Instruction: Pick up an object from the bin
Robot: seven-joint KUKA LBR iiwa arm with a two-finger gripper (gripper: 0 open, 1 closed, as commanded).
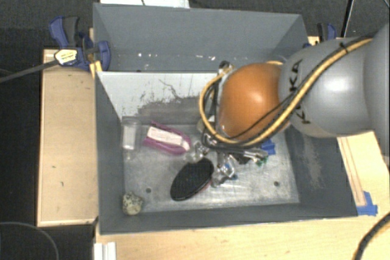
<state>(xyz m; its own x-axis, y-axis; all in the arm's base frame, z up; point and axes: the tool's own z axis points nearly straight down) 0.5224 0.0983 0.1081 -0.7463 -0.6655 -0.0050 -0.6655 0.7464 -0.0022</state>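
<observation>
bin [183, 39]: grey metal, a few loose things scattered on the floor
arm [341, 88]: reached in from the right, orange cover [250, 97] and looped cables carried at the wrist, set low over the bin's middle
black oval pad [192, 179]: laid flat, front-centre of the floor, tilted up toward the right; nearest thing to the jaws
jaws: seen at the pad's right end, just beside it; contact cannot be told, opening cannot be told
pink packet [164, 138]: laid left of the wrist, behind the pad
clear plastic piece [129, 134]: by the left wall, beside the packet
blue item [266, 148]: partly hidden under the wrist, right side
grey lump [132, 203]: front-left corner, well apart from the jaws
</observation>
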